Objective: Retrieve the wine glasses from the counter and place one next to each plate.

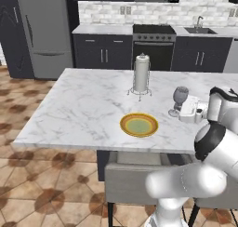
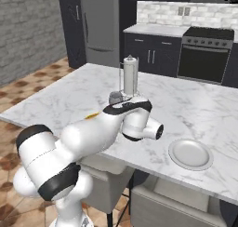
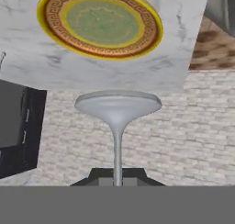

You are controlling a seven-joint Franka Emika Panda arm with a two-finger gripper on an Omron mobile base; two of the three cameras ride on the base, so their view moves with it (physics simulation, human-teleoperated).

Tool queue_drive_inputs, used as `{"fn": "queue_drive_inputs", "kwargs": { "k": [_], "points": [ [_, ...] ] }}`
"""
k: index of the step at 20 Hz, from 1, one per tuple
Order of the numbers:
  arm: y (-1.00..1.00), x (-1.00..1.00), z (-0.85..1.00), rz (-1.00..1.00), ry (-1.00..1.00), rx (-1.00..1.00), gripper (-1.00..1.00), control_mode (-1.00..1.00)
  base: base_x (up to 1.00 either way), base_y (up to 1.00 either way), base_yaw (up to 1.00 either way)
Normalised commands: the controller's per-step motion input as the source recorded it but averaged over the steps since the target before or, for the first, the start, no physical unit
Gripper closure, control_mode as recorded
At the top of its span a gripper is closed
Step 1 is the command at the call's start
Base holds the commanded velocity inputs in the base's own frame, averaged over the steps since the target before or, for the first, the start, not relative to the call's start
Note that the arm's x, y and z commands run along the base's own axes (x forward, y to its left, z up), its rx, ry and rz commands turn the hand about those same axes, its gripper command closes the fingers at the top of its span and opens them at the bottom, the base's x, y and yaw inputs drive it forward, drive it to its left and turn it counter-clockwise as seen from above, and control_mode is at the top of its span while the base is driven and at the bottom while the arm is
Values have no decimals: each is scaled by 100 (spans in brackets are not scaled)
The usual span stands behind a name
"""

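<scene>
Nearest the lens, the arm's white elbow and forearm (image 1: 195,179) rise from the base, bend, and reach forward over the near edge of the marble worktop (image 1: 79,110); the wrist is turned so the hand lies level, pointing sideways along that edge toward the yellow plate (image 1: 139,124). The fingers (image 3: 117,178) are pinched narrow on the thin stem of a wine glass (image 1: 180,100), and the hand view shows the stem running straight out from between the tips to the round foot just beyond them. From the left base view the glass stands upright, long axis vertical, bowl up and foot down at or just over the marble; whether the foot touches I cannot tell. Past the foot in the hand view lies the yellow plate, orange-rimmed with a greenish centre, near but apart from the glass. A paper-towel roll (image 1: 141,73) on a wire stand stands farther in on the worktop, beyond plate and glass. The white plate (image 2: 190,153) sits well off to the other side of the hand, near the same front edge. A grey chair (image 1: 132,182) is tucked below the edge.
</scene>
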Motion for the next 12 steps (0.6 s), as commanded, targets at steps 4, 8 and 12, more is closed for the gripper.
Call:
{"fn": "queue_drive_inputs", "kwargs": {
  "k": [4,8,12],
  "points": [
    [-1,5,-33,21,-11,-4,100,-100,0,0,0],
    [0,1,-34,18,-5,-2,100,-100,0,0,0],
    [1,0,-21,8,0,-3,100,-100,0,0,0]
  ]
}}
